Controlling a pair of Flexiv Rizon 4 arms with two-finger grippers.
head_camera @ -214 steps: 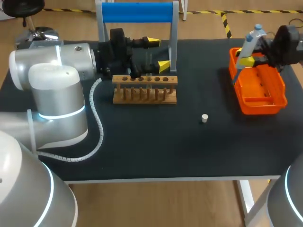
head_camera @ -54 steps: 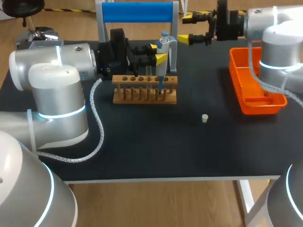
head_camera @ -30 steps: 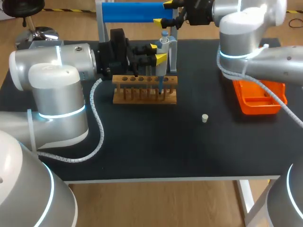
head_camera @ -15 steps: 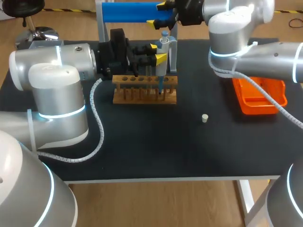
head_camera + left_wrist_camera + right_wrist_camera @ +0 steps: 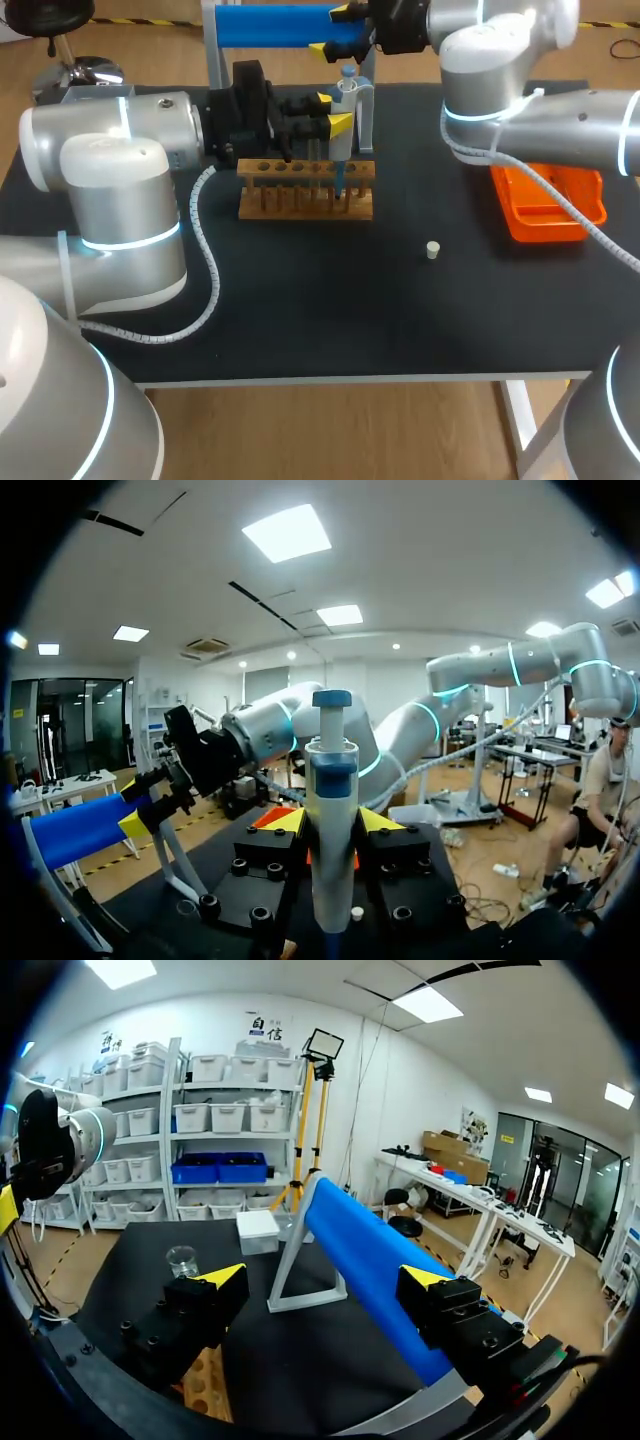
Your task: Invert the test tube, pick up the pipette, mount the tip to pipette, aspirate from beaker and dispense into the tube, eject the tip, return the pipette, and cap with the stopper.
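Note:
The grey and blue pipette [image 5: 343,110] stands upright above the right end of the wooden tube rack [image 5: 305,190], its blue tip down at the rack's holes. My left gripper [image 5: 333,109] is shut on its body; in the left wrist view the pipette [image 5: 331,830] fills the gap of the left gripper [image 5: 332,825]. My right gripper [image 5: 338,30] is open, held high in front of the blue bar [image 5: 280,25]. Its view shows the right gripper [image 5: 325,1280] with the blue bar [image 5: 370,1245] ahead and a glass beaker [image 5: 182,1258] beyond. The white stopper [image 5: 432,250] lies on the mat. A clear test tube stands in the rack, just left of the pipette.
An orange tray [image 5: 548,210] sits at the right side of the table. The blue bar's grey frame [image 5: 368,100] stands just behind the rack. A white box [image 5: 258,1228] rests near the beaker. Open black mat lies in front of the rack.
Over the last second my right gripper shifted slightly left along the blue bar, then stopped. Earlier, the pipette passed from the right gripper at the tray to the left gripper.

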